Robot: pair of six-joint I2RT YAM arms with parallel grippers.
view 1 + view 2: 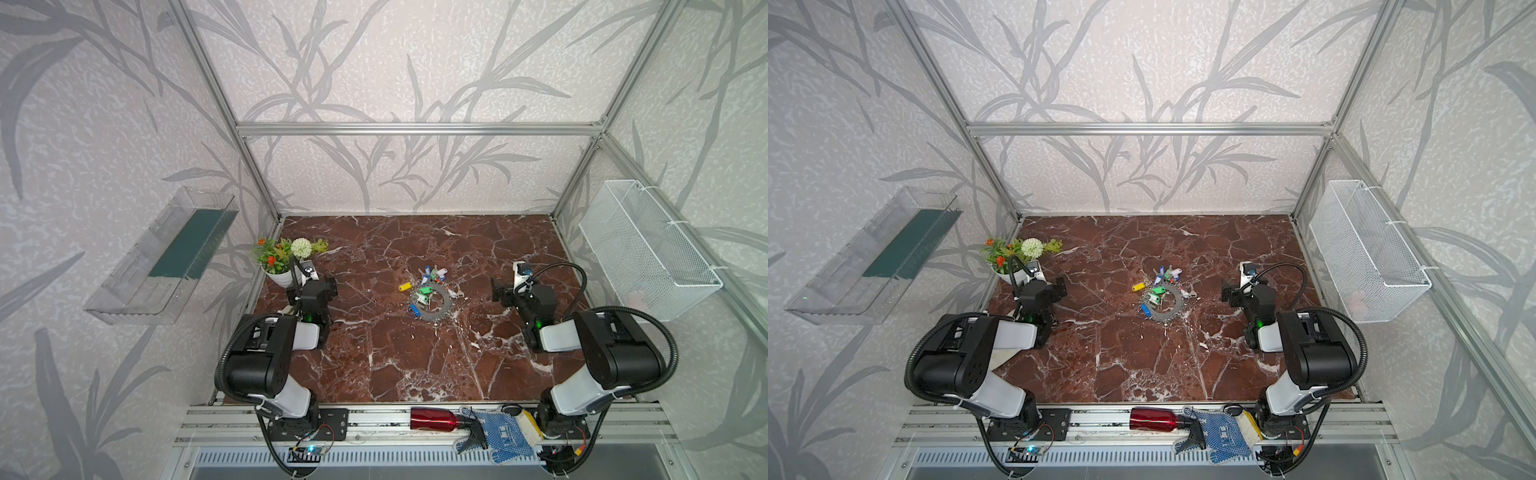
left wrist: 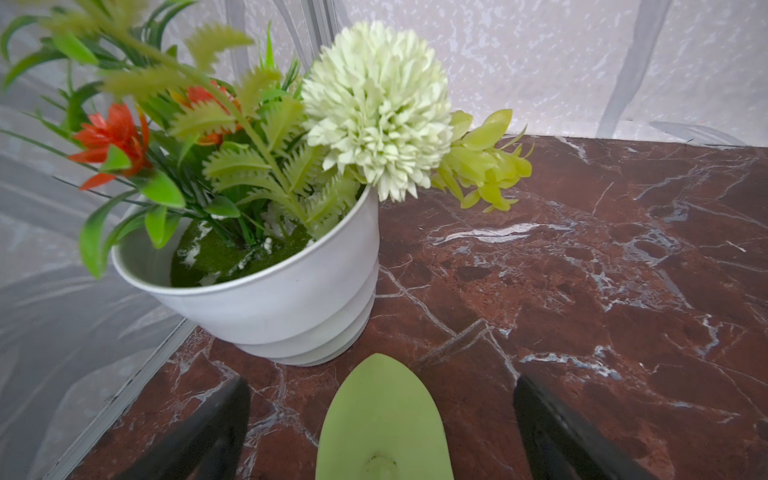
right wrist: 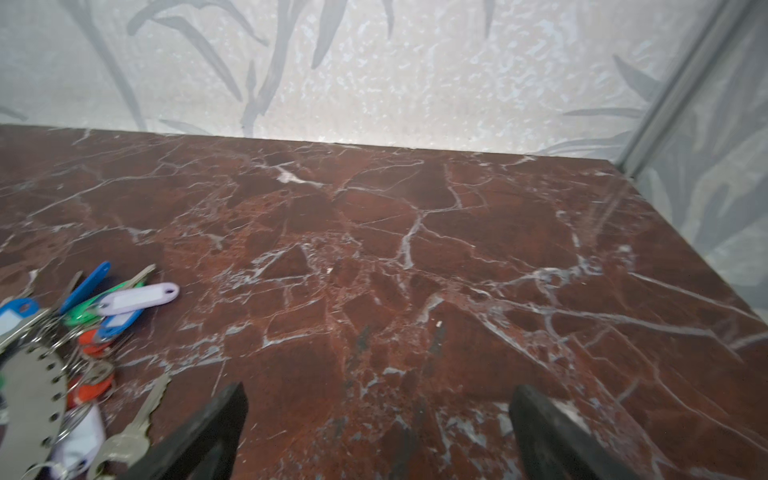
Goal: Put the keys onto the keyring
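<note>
The keyring point(image 1: 434, 318) point(image 1: 1166, 318), a flat grey ring fringed with small clips, lies mid-table in both top views. Several keys with blue, green, red and lilac tags point(image 1: 432, 274) point(image 1: 1168, 274) are heaped at its far edge and on it; one with a yellow tag point(image 1: 405, 286) lies to its left. My left gripper point(image 1: 330, 286) point(image 2: 380, 386) is open beside the flower pot, far left of the keys. My right gripper point(image 1: 496, 289) point(image 3: 378, 390) is open over bare table, right of the keyring point(image 3: 33, 395) and the tagged keys point(image 3: 120, 303).
A white pot of artificial flowers point(image 1: 280, 275) point(image 2: 270, 299) stands close in front of the left gripper. A pale green pointed plate point(image 2: 380, 424) juts out between its fingers. Clear shelf point(image 1: 162, 253) on the left wall, mesh basket point(image 1: 648, 249) on the right. Red bottle point(image 1: 434, 419) and glove point(image 1: 503, 436) lie on the front rail.
</note>
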